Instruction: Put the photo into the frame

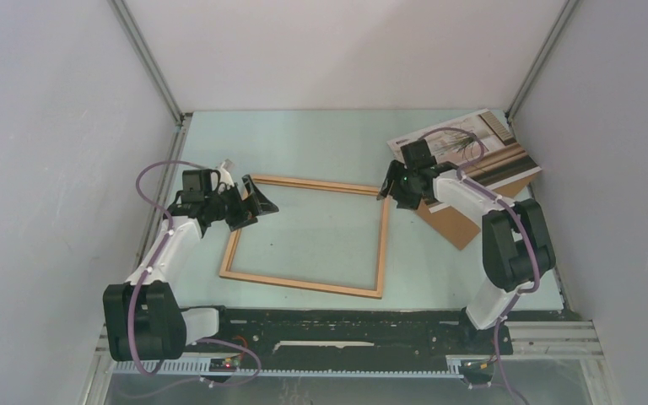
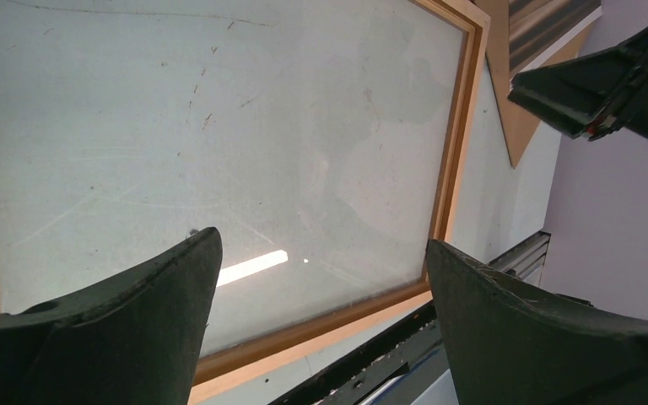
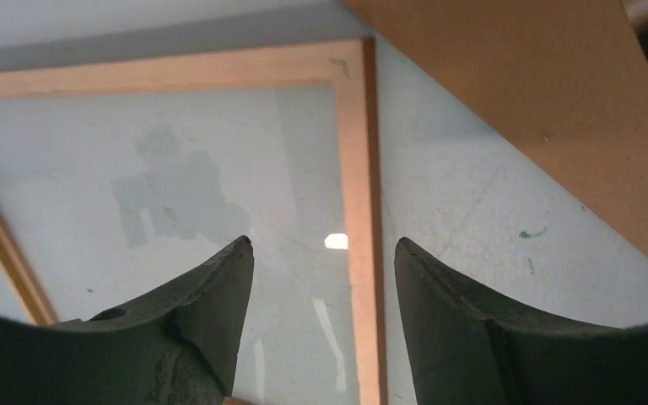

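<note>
The thin wooden frame (image 1: 385, 245) lies flat in the middle of the table, with pale table surface showing through it. The photo (image 1: 472, 143) rests at the back right, partly on top of a brown backing board (image 1: 451, 224). My left gripper (image 1: 255, 205) hovers open over the frame's far left corner, nothing between its fingers (image 2: 160, 287). My right gripper (image 1: 391, 186) is open above the frame's far right corner. In the right wrist view its fingers (image 3: 219, 278) straddle the frame's side rail (image 3: 359, 211) without holding it.
The brown backing board (image 3: 515, 84) lies just right of the frame. White walls close in the table on three sides. A black rail (image 1: 346, 325) runs along the near edge between the arm bases. The right gripper (image 2: 607, 93) shows in the left wrist view.
</note>
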Tool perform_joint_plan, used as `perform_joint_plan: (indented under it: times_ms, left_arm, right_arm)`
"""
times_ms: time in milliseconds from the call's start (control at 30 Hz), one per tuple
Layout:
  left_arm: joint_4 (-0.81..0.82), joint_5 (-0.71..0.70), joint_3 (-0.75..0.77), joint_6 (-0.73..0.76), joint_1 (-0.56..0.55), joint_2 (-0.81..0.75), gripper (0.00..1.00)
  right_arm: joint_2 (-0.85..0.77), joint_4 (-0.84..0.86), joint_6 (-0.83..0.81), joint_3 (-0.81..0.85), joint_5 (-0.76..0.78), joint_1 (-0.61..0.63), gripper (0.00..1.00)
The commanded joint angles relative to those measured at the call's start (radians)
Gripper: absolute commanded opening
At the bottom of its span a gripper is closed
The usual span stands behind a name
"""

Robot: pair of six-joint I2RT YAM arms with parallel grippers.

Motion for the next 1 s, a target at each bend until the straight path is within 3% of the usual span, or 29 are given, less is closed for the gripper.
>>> perform_joint_plan:
  times_ms: [0,200,500,967]
  left_arm:
    - [0.013,-0.002,-0.006,0.014,0.003,-0.030,0.97]
    - [0.012,-0.014,-0.006,0.015,0.003,-0.038,0.97]
    - [0.010,-0.017,-0.010,0.018,0.003,-0.056,0.97]
    - [0.017,0.012,-0.013,0.009,0.003,-0.074,0.97]
  right_arm:
    - [-0.042,-0.050,-0.008,-0.093,0.019,0.009,0.69]
    - [-0.109,-0.002,0.057,-0.255,0.007,0.035,0.66]
    - [-0.079,0.043,0.117,-0.268,-0.010,0.104,0.58]
    - [-0.067,0.140,0.429,-0.333,0.047,0.173,0.25]
